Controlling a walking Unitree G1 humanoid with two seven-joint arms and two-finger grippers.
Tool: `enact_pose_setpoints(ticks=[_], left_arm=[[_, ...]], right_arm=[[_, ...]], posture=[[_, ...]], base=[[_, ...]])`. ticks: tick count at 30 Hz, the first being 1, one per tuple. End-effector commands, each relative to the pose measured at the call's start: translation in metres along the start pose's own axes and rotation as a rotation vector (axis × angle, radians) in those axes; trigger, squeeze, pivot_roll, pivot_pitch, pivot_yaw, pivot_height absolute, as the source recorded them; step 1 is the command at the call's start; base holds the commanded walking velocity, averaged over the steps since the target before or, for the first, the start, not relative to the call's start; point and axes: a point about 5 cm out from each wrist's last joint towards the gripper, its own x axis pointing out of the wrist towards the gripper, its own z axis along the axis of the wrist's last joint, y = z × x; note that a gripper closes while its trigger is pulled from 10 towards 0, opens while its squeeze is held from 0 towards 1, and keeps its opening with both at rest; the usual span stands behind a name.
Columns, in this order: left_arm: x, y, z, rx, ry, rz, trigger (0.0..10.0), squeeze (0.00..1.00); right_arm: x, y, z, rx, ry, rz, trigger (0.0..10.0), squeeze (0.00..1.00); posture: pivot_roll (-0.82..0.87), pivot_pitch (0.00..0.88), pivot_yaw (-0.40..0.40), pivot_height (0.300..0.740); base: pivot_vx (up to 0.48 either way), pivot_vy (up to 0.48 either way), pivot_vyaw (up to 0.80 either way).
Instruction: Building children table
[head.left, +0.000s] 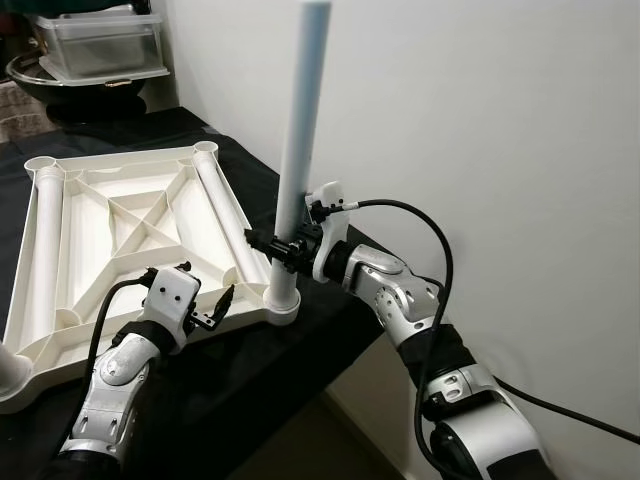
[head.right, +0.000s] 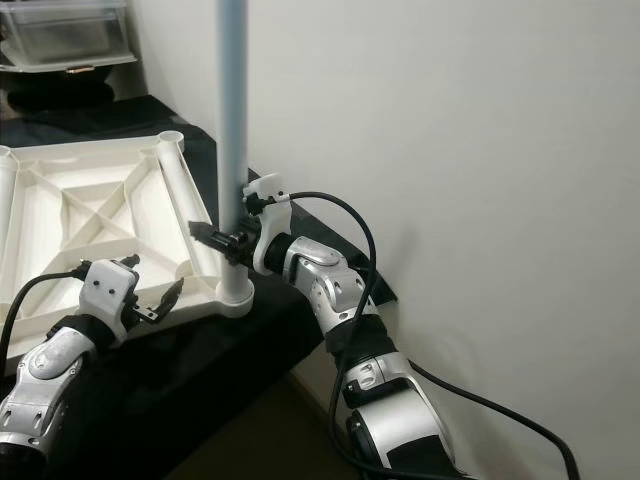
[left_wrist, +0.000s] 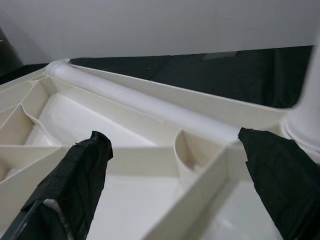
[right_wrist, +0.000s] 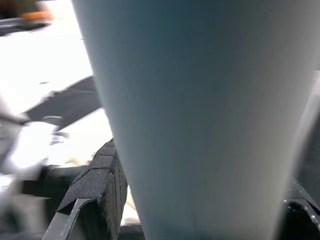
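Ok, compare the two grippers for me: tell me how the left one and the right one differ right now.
The right gripper is open around the pale blue table leg, which stands upright in the corner socket; the left gripper is open and holds nothing. The right gripper is around the leg low down, just above the socket; the left gripper hovers at the near edge of the upturned white tabletop. Both have two black fingers on a silver arm.

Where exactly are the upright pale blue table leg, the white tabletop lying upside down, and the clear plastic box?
pale blue table leg (head.left: 303, 110), left eye view, mid shaft.
white tabletop (head.left: 47, 250), left eye view, left edge rail.
clear plastic box (head.left: 100, 42), left eye view, front wall.
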Motion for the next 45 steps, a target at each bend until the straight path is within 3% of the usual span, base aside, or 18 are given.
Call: enact_pose_setpoints(ticks=[1,3,4,12,13,16,17,18,23,24,27,28,29,30,31,41,42,45], left_arm=[[0.001,-0.002,0.000,0.011,0.001,-0.010,10.0,0.00],[0.001,-0.002,0.000,0.012,0.000,-0.009,10.0,0.00],[0.000,-0.001,0.000,0.013,-0.001,-0.007,10.0,0.00],[-0.003,0.001,-0.001,0.015,0.003,-0.001,10.0,0.00],[-0.003,0.000,-0.001,0.015,0.006,-0.001,10.0,0.00],[-0.002,-0.001,-0.001,0.013,0.005,-0.003,10.0,0.00],[-0.001,-0.003,-0.001,0.012,0.003,-0.007,10.0,0.00],[0.000,-0.004,-0.001,0.010,0.002,-0.010,10.0,0.00],[0.001,-0.004,-0.001,0.008,0.001,-0.014,10.0,0.00],[0.001,-0.003,-0.001,0.009,0.003,-0.016,10.0,0.00],[0.001,-0.003,-0.001,0.009,0.003,-0.017,10.0,0.00],[0.001,-0.003,-0.001,0.008,0.003,-0.018,10.0,0.00],[0.001,-0.003,-0.001,0.007,0.003,-0.018,10.0,0.00],[0.001,-0.003,-0.001,0.007,0.003,-0.017,10.0,0.00],[0.001,-0.003,-0.001,0.006,0.004,-0.016,10.0,0.00],[0.001,-0.003,-0.002,0.007,0.005,-0.011,10.0,0.00],[0.000,-0.002,-0.002,0.008,0.004,-0.009,10.0,0.00],[0.000,-0.001,-0.001,0.009,0.004,-0.006,10.0,0.00]], right_arm=[[0.008,0.011,0.002,-0.045,-0.001,0.089,10.0,0.00],[0.012,0.014,0.001,-0.045,0.004,0.105,10.0,0.00],[0.016,0.019,0.000,-0.029,-0.007,0.145,0.0,0.00],[0.022,0.017,-0.009,0.014,0.036,0.033,0.0,0.00],[0.015,-0.017,-0.032,0.059,0.201,-0.450,0.0,0.00],[-0.001,-0.035,-0.042,0.052,0.248,-0.685,0.0,0.00],[-0.012,-0.041,-0.047,0.020,0.262,-0.780,0.9,0.00],[-0.016,-0.041,-0.049,0.009,0.256,-0.808,9.6,0.00],[-0.008,-0.024,-0.039,0.009,0.165,-0.695,10.0,0.00],[-0.003,-0.014,-0.024,0.043,0.033,-0.601,10.0,0.64],[-0.003,-0.012,-0.018,0.058,-0.016,-0.577,10.0,0.64],[-0.001,-0.009,-0.009,0.068,-0.062,-0.501,10.0,1.00],[0.002,-0.006,-0.002,0.063,-0.083,-0.425,10.0,0.73],[0.003,-0.004,0.003,0.054,-0.089,-0.365,10.0,0.73],[0.005,-0.004,0.009,0.045,-0.098,-0.321,10.0,0.00],[0.000,0.014,0.034,-0.055,-0.115,0.137,8.9,0.00],[0.001,0.019,0.025,-0.093,-0.046,0.199,0.0,0.00],[0.003,0.024,0.014,-0.116,0.021,0.240,0.0,0.00]], posture=[[0.06,0.000,-0.147,0.740],[0.07,0.000,-0.149,0.740],[0.08,0.000,-0.154,0.740],[0.07,0.000,-0.151,0.740],[0.07,0.000,-0.149,0.740],[0.06,0.000,-0.144,0.740],[0.06,0.000,-0.144,0.740],[0.05,0.000,-0.137,0.740],[0.05,0.000,-0.136,0.740],[0.04,0.000,-0.128,0.740],[0.04,0.000,-0.128,0.740],[0.04,0.000,-0.128,0.740],[0.04,0.000,-0.132,0.740],[0.04,0.000,-0.132,0.740],[0.04,0.000,-0.132,0.740],[0.06,0.000,-0.143,0.740],[0.06,0.000,-0.147,0.740],[0.06,0.000,-0.147,0.740]], base=[[0.000,0.000,0.00],[0.000,0.000,0.00],[0.000,0.000,0.00],[0.000,0.000,0.00],[0.000,0.000,0.00],[0.000,0.000,0.00],[0.000,0.000,0.00],[0.000,0.000,0.00],[0.000,0.000,0.00],[0.000,0.000,0.00],[0.000,0.000,0.00],[0.000,0.000,0.00],[0.000,0.000,0.00],[0.000,0.000,0.00],[0.000,0.000,0.00],[0.000,0.000,0.00],[0.000,0.000,0.00],[0.000,0.000,0.00]])
